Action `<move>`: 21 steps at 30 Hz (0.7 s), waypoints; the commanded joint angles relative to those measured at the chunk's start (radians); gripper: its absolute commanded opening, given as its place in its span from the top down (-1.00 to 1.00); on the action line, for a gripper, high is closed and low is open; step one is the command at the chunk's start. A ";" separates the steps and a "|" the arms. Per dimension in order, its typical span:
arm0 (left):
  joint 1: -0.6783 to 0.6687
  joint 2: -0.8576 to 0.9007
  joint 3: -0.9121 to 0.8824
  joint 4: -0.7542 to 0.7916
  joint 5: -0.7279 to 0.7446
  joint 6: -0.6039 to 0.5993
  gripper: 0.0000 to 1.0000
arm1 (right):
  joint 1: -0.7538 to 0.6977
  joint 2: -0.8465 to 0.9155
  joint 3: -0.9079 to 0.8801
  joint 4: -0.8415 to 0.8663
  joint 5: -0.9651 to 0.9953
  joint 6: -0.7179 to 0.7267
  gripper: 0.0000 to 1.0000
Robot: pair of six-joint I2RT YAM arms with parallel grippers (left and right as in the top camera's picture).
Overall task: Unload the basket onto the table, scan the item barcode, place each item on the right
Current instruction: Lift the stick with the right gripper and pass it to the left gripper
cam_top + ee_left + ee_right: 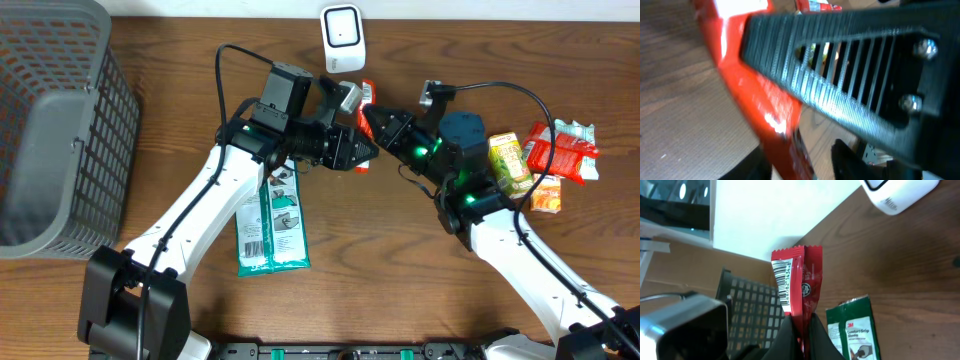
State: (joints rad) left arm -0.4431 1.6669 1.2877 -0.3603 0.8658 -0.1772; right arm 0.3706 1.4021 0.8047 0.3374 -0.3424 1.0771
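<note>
A red snack packet (pixel 796 287) with a barcode on its white strip stands upright in my right gripper (pixel 800 326), which is shut on its lower end. In the overhead view the packet (pixel 366 93) hangs between both arms, just below the white scanner (pixel 341 38). My left gripper (pixel 366 152) meets the right gripper (pixel 370 120) there. In the left wrist view the blurred packet (pixel 752 90) passes between my left gripper's (pixel 800 167) jaws. The jaws stand apart, with a gap on the right side. The right arm's ribbed black finger (pixel 850 75) fills the top of that view.
A grey wire basket (pixel 60 130) stands at the left. A green 3M glove packet (pixel 272 225) lies under the left arm. A juice carton (pixel 510 162) and several snack packets (pixel 562 150) lie at the right.
</note>
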 commanded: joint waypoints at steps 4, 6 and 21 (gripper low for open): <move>0.000 -0.003 -0.005 0.004 0.005 0.000 0.58 | 0.010 -0.005 0.011 0.011 0.028 0.011 0.98; 0.000 -0.003 -0.005 0.003 0.005 0.000 0.59 | 0.008 -0.005 0.011 0.011 0.028 0.010 0.98; 0.000 -0.003 -0.005 -0.030 -0.008 0.000 0.75 | 0.008 -0.005 0.011 0.011 0.072 0.007 0.98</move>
State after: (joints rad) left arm -0.4431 1.6669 1.2877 -0.3866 0.8650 -0.1814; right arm 0.3756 1.4021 0.8047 0.3424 -0.2897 1.0771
